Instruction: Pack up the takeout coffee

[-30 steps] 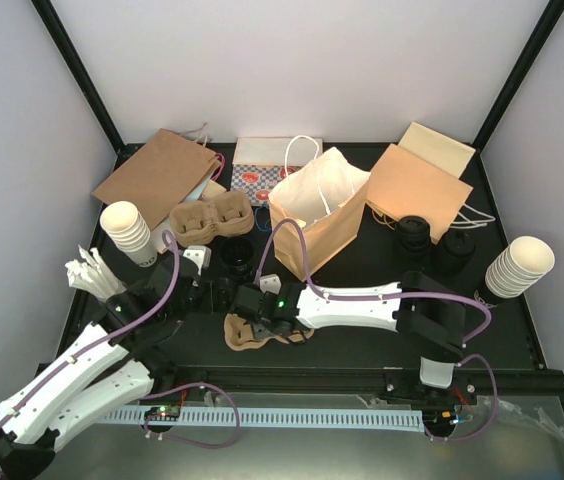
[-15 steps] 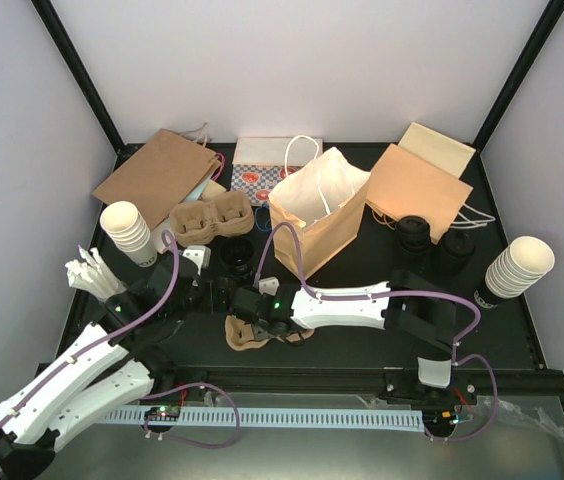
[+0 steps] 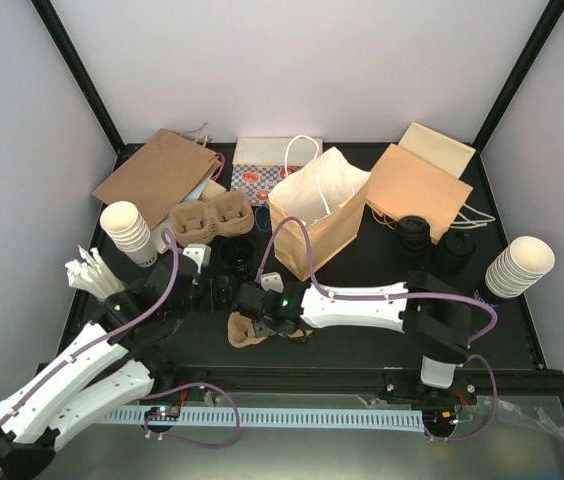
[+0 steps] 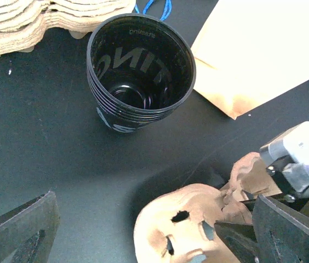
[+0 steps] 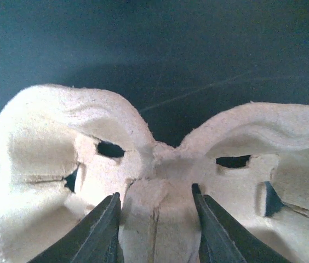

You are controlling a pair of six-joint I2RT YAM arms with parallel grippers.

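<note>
Two stacks of black lids [image 3: 413, 230] [image 3: 455, 248] stand at the back right, far from both grippers. A brown pulp cup carrier [image 3: 245, 332] [image 5: 50, 137] [image 4: 182, 230] lies at the front centre. My right gripper [image 3: 262, 322] [image 5: 155, 193] is shut on the carrier's raised centre ridge, one finger on each side. My left gripper [image 3: 217, 292] [image 4: 154, 230] hangs wide open just left of it, holding nothing. A stack of lidless black cups [image 3: 235, 255] [image 4: 138, 104] stands just beyond the left gripper.
An open paper bag [image 3: 317, 210] stands upright at centre back. Flat brown bags [image 3: 157, 175] [image 3: 417, 185] and a patterned bag [image 3: 262, 180] lie behind. A pile of spare carriers [image 3: 210, 218] sits back left. Cream cup stacks [image 3: 127, 230] [image 3: 520, 265] flank the table.
The right gripper's fingers have drawn in onto the carrier's centre ridge, and the carrier has shifted slightly right. The left arm has hardly moved and stays open.
</note>
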